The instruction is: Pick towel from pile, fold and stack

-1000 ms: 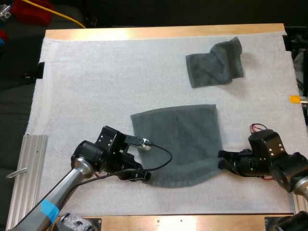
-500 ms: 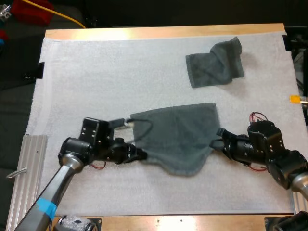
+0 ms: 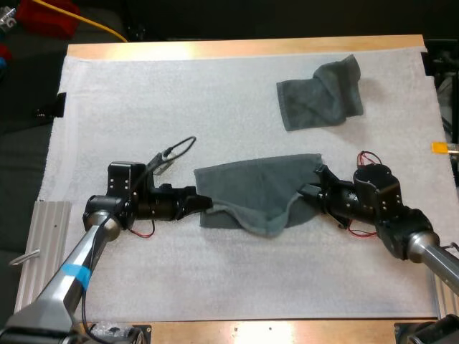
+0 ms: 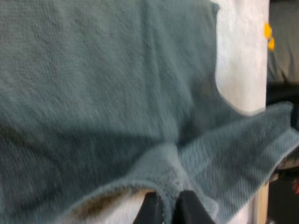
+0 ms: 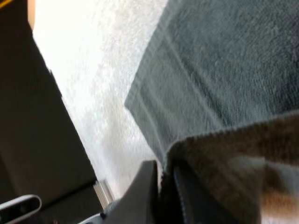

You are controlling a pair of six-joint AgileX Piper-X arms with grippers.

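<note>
Right now I have the dark grey-green terry towel (image 3: 262, 190) in the middle of the white textured mat (image 3: 143, 100), held along its near edge by both arms. My left gripper (image 3: 206, 205) has its black fingers (image 4: 150, 211) pinched tight on the near left corner, with the hem bunched between them. My right gripper (image 3: 307, 192) has its fingers (image 5: 145, 196) clamped on the near right corner in the same way.

Both corners are raised off the mat while the far half lies flat, so the near edge sags between the two grips in a loose curl. That is the hold I want for a fold. Two corners raised together let me carry the near edge over the far one, and the flat half should anchor the cloth against sliding. I judge the first fold to be partway through.

The sag worries me a little, because the slack middle could drop and crease unevenly. The crumpled grey-green towel (image 3: 320, 93) sits well apart toward the far right of the mat on the wooden tabletop (image 3: 244, 47), clear of the fold's path.
</note>
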